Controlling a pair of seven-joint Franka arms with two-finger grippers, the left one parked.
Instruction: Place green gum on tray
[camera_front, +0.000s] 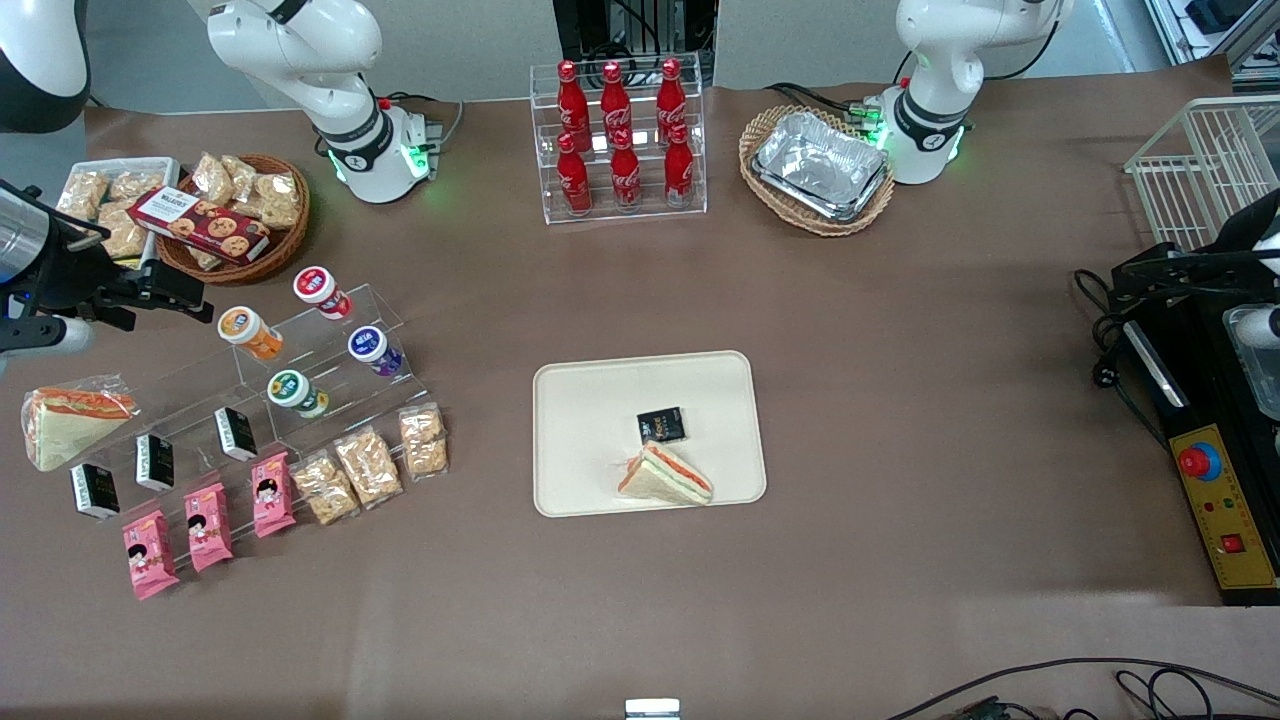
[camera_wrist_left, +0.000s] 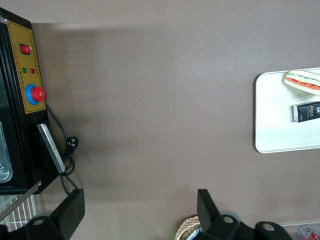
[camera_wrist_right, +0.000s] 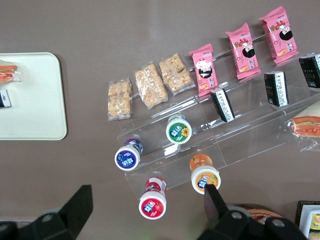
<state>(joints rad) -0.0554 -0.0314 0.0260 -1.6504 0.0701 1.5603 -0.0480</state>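
My arm reaches in high over the working arm's end of the worktop (camera_front: 900, 400), wrist camera looking straight down. My gripper (camera_wrist_right: 145, 210) hangs with its fingers (camera_wrist_right: 212, 200) spread wide, grasping nothing, above the clear stand's (camera_front: 330, 370) upper step. The green gum (camera_front: 296, 392) sits on that stand, nearer the front camera than my fingers and well apart from them. The tray (camera_front: 590, 440) carries a sandwich (camera_front: 665, 475) and a black packet (camera_front: 661, 425). My fingertips are in view.

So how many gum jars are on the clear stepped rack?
4: red-lidded and orange-lidded up top, purple-lidded and green gum lower. Open gripper hovers above.
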